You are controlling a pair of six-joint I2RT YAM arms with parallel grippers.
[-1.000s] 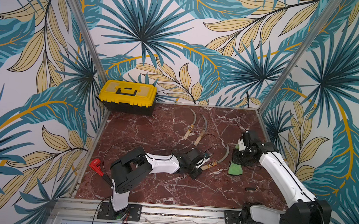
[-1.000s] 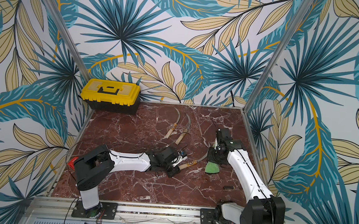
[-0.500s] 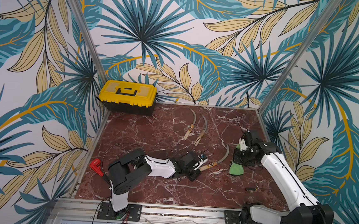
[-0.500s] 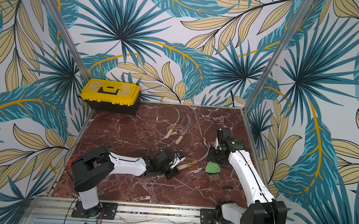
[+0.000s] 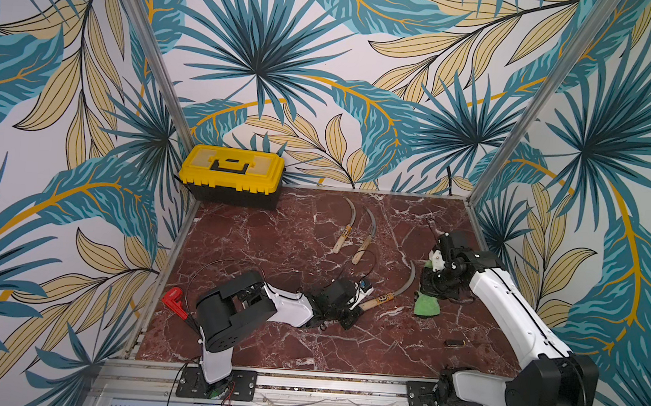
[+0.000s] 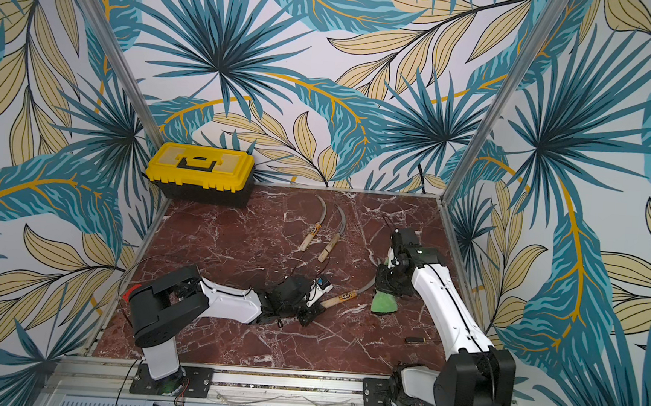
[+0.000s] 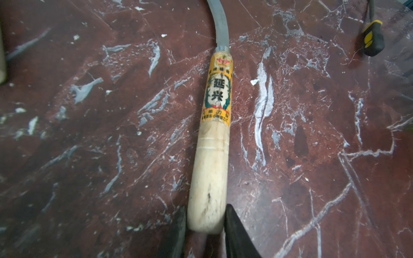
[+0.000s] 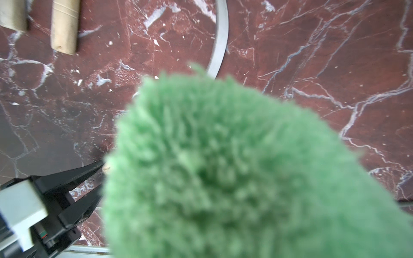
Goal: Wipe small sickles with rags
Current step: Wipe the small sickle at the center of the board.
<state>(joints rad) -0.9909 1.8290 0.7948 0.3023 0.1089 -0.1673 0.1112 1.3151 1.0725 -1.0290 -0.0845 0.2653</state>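
Sickle (image 5: 384,296) flat on the marble table (image 5: 258,246), centre front: left claw (image 7: 205,225) pinches the butt of its wooden handle (image 7: 209,178), blade (image 5: 411,279) curving away to the right, where the right claw (image 5: 429,293) holds a green rag (image 5: 427,307) clamped, hanging just beside the blade. Wiping well likely means pinning the handle firm and drawing the rag along the blade's flat, spine side, toward the tip, never into the edge
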